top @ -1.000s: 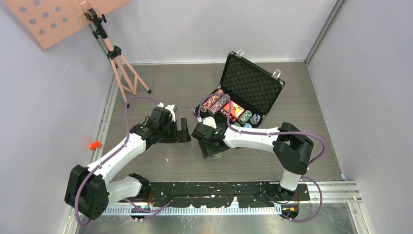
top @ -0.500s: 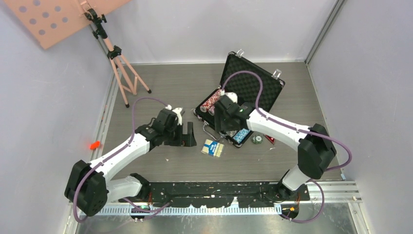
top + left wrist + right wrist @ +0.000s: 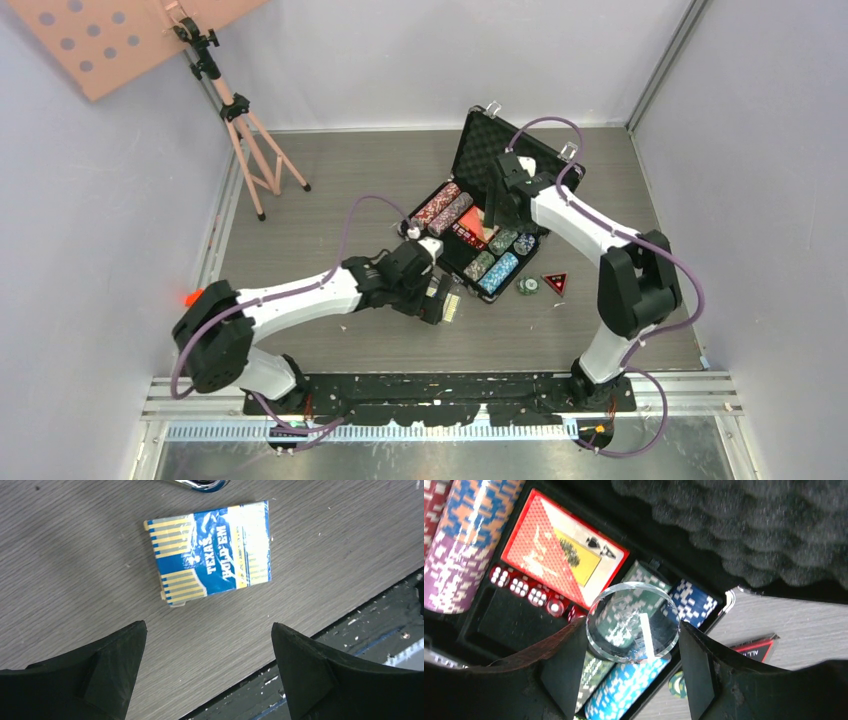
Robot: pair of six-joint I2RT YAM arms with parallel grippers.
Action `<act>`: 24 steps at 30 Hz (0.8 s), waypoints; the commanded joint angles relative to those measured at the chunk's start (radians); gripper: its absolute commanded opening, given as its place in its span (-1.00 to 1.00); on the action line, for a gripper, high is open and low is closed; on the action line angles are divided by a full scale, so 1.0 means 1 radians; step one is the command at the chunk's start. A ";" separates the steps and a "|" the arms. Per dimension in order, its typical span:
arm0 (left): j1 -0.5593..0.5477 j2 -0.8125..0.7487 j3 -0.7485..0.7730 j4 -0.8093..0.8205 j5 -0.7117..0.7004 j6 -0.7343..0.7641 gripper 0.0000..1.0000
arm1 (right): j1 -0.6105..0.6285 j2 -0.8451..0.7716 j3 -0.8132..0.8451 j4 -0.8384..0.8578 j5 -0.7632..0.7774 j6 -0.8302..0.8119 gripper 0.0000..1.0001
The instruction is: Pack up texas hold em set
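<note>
The black briefcase (image 3: 520, 160) lies open with its foam lid up. It holds rows of poker chips (image 3: 497, 272), a red card deck (image 3: 559, 550) and tiny red dice (image 3: 529, 592). My right gripper (image 3: 631, 632) hangs over the case (image 3: 497, 213) and is shut on a clear round disc (image 3: 633, 622). The blue card deck (image 3: 210, 552) lies on the floor just in front of the case (image 3: 450, 308). My left gripper (image 3: 207, 627) is open and empty right above the deck, with a finger (image 3: 115, 655) on each side of it.
A loose green chip (image 3: 527, 287) and a red triangular marker (image 3: 555, 283) lie on the floor right of the case. A pink tripod (image 3: 245, 130) stands at the back left. The black base rail (image 3: 380, 625) runs close to the blue deck.
My right arm swung from the floor in front of the case to over the case, carrying the clear disc. My left arm moved right, over the blue deck.
</note>
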 commanded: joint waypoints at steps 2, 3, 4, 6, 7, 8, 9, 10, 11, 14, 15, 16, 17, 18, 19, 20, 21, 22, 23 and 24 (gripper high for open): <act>-0.071 0.098 0.102 0.014 -0.122 -0.033 0.99 | -0.027 0.083 0.116 0.013 0.008 -0.032 0.25; -0.079 0.115 0.111 0.010 -0.133 -0.035 0.99 | -0.028 0.093 0.137 0.011 0.010 -0.034 0.29; -0.086 0.128 0.122 0.003 -0.145 -0.037 0.99 | -0.029 0.112 0.146 0.002 0.011 -0.036 0.36; -0.094 0.158 0.144 -0.018 -0.155 -0.037 0.99 | -0.031 0.132 0.169 -0.014 0.017 -0.040 0.61; -0.098 0.172 0.158 -0.027 -0.157 -0.036 0.99 | -0.032 0.134 0.175 -0.019 0.024 -0.040 0.72; -0.100 0.189 0.165 -0.033 -0.157 -0.035 0.99 | -0.033 0.132 0.174 -0.024 0.028 -0.040 0.91; -0.105 0.200 0.172 -0.032 -0.156 -0.035 0.99 | -0.033 0.127 0.168 -0.025 0.033 -0.042 0.95; -0.108 0.209 0.177 -0.031 -0.156 -0.036 0.99 | -0.034 0.116 0.163 -0.021 0.037 -0.043 0.98; -0.110 0.218 0.182 -0.028 -0.157 -0.035 0.99 | -0.035 0.109 0.153 -0.019 0.041 -0.043 0.99; -0.110 0.245 0.205 -0.045 -0.196 -0.027 0.99 | -0.038 0.074 0.136 -0.017 0.035 -0.044 0.99; -0.111 0.256 0.217 -0.058 -0.216 -0.025 0.99 | -0.039 0.065 0.127 -0.015 0.026 -0.043 0.99; -0.111 0.265 0.228 -0.073 -0.232 -0.028 0.99 | -0.039 0.047 0.120 -0.012 0.021 -0.042 0.99; -0.111 0.275 0.240 -0.081 -0.242 -0.029 0.99 | -0.039 0.036 0.107 -0.006 0.008 -0.039 0.99; -0.111 0.281 0.248 -0.087 -0.246 -0.030 0.99 | -0.039 0.017 0.100 -0.003 -0.003 -0.037 0.99; -0.111 0.284 0.255 -0.087 -0.247 -0.032 0.99 | -0.039 0.000 0.086 0.002 -0.008 -0.033 0.99; -0.111 0.283 0.257 -0.086 -0.247 -0.032 0.99 | -0.039 -0.008 0.080 0.005 -0.024 -0.032 0.99; -0.113 0.274 0.255 -0.084 -0.250 -0.031 0.99 | -0.039 -0.026 0.067 0.009 -0.034 -0.035 0.99; -0.113 0.259 0.249 -0.081 -0.255 -0.027 0.99 | -0.039 -0.034 0.057 0.009 -0.058 -0.041 0.99; -0.112 0.242 0.241 -0.079 -0.261 -0.024 0.99 | -0.039 -0.053 0.050 0.004 -0.071 -0.045 0.99; -0.111 0.220 0.232 -0.080 -0.270 -0.022 0.99 | -0.038 -0.066 0.033 0.002 -0.096 -0.051 0.99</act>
